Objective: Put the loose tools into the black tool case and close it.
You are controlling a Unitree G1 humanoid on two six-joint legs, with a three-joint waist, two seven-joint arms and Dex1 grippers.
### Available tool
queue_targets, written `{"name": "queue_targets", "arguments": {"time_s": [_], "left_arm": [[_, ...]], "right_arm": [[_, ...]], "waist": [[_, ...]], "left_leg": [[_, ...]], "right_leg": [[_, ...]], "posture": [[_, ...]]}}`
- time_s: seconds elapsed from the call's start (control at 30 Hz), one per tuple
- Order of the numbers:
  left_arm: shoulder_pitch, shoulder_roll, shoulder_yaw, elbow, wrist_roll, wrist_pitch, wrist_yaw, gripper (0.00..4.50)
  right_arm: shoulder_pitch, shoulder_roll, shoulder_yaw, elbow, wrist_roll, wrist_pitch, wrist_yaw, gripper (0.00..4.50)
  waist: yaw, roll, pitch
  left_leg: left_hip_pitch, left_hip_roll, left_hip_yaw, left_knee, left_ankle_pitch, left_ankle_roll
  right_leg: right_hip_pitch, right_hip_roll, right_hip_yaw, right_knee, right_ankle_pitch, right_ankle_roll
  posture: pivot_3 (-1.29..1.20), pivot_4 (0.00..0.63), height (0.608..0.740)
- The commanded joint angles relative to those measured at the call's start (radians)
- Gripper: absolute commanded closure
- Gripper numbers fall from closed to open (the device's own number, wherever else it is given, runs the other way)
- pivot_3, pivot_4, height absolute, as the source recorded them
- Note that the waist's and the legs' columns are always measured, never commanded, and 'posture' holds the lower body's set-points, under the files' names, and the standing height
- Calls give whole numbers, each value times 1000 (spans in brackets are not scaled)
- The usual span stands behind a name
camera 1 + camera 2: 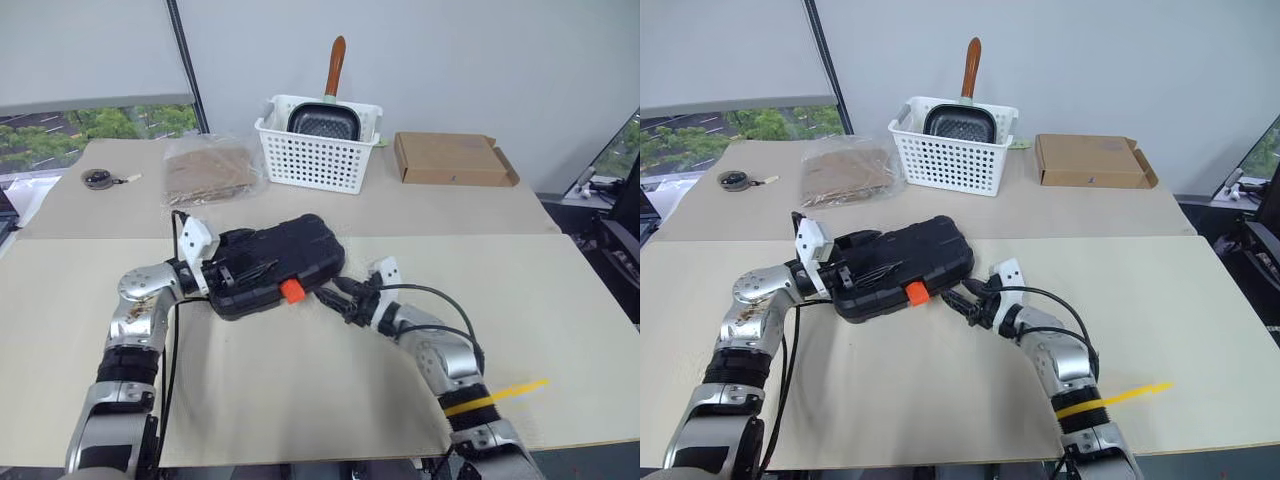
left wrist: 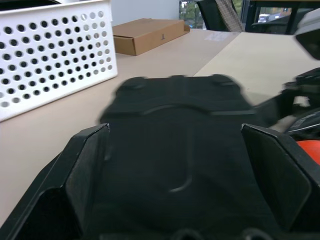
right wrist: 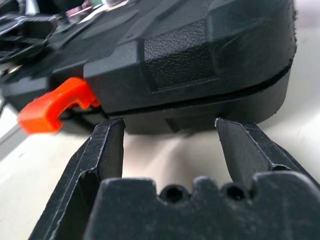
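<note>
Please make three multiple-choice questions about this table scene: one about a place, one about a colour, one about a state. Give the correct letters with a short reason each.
1. Where does the pan lie?
A. On the cardboard box
B. Inside the white basket
C. On the black tool case

2. What colour is the latch of the case?
A. Orange
B. Blue
C. White

3. In what state is the case?
A. Lid standing upright
B. Lid lowered onto the base
C. Lid taken off

Answers:
1. B: the pan sits inside the white basket, its handle rising above the rim, while the cardboard box lies apart beside it.
2. A: the latch on the front edge of the black tool case is bright orange.
3. B: the lid lies down on the base, with the left gripper over the case and the right gripper, fingers apart, at its front edge.
</note>
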Motion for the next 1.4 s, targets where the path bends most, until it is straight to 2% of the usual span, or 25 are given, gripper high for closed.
{"name": "queue_targets", "arguments": {"time_s": [0.03, 0.23, 0.37, 0.5, 0.63, 0.77, 1.07, 1.1, 1.13, 1.2, 1.23, 1.27, 1.33, 1.4], "left_arm": [[14, -7, 0, -29, -2, 60, 53, 0], [35, -18, -6, -77, 6, 95, 104, 0], [32, -21, -14, -73, 37, 90, 150, 0], [28, -29, -36, -56, 76, 77, 199, 0], [23, -37, -50, -66, 114, 88, 261, 0], [35, -61, -45, -126, 111, 138, 326, 0], [112, -79, -37, -260, 87, 208, 388, 0], [116, -80, -35, -259, 88, 206, 393, 0], [122, -81, -35, -257, 88, 201, 396, 0], [130, -84, -36, -249, 92, 191, 401, 0], [131, -86, -36, -246, 93, 188, 403, 0], [134, -88, -35, -245, 92, 185, 407, 0], [136, -91, -32, -239, 91, 178, 412, 0], [141, -91, -30, -235, 91, 171, 416, 0]], "right_arm": [[-24, 7, -48, -18, -19, -74, -15, 1154], [-25, 30, -59, -20, -41, -91, -47, 1154], [-1, -14, -24, -123, -45, -47, 2, 1154], [38, -95, 50, -354, -16, 132, 42, 1154], [27, -135, 113, -504, -18, 335, 4, 1154], [9, -83, 136, -548, -35, 451, -82, 1154], [12, -33, 114, -551, -46, 505, -165, 1154], [12, -34, 114, -548, -48, 505, -166, 1392], [12, -37, 118, -543, -51, 504, -164, 1392], [12, -38, 123, -534, -58, 499, -162, 2171], [10, -38, 125, -528, -59, 498, -161, 2310], [8, -37, 128, -522, -61, 497, -161, 2812], [3, -37, 135, -509, -64, 496, -159, 3358], [0, -38, 147, -491, -68, 491, -151, 3380]], "waist": [[0, 0, 0], [-6, 1, 0], [-7, 1, 1], [-5, 3, 0], [-1, 4, -1], [6, 4, -1], [7, 4, -1], [7, 4, -1], [7, 4, -1], [7, 4, -1], [7, 4, -1], [7, 4, -1], [7, 4, -1], [8, 4, -1]], "left_leg": [[0, 0, 0, 0, 0, 0], [0, 1, 0, 0, 0, 0], [0, 0, 0, 0, 0, 0], [0, 0, 0, -1, 0, 0], [1, 0, -1, -1, 0, 0], [1, 0, -2, -1, -1, -2], [-3, 0, -1, -1, -2, 2], [-3, 0, -1, -1, -2, 2], [-3, 0, -1, -1, -2, 2], [-2, 0, -1, -1, -2, 2], [-2, 0, -1, -1, -2, 2], [-2, 0, -1, -1, -2, 2], [-1, 0, -2, -1, -2, 2], [-1, 0, -2, -1, -2, 2]], "right_leg": [[0, 0, 0, 0, 0, 0], [0, 0, 0, 0, 0, 0], [0, 0, 0, 0, 0, 0], [0, 0, 0, -1, 0, 0], [0, 0, 0, -1, 0, 0], [1, -1, -1, 0, 0, 0], [-1, 0, 0, -3, 0, 0], [-1, 0, -1, -3, 0, 0], [-1, 0, -1, -3, 0, 0], [-1, 0, -1, -3, -1, 1], [-1, 0, -1, -4, -1, 1], [-1, 0, -1, -4, -1, 1], [-1, 0, -1, -3, -1, 1], [0, 0, -1, -3, -1, 1]], "posture": [[0, 150, 700], [0, 150, 700], [0, 150, 700], [0, 150, 700], [0, 150, 700], [0, 150, 700], [0, 150, 700], [0, 150, 700], [0, 150, 700], [0, 150, 700], [0, 150, 700], [0, 150, 700], [0, 150, 700], [0, 150, 700]]}}
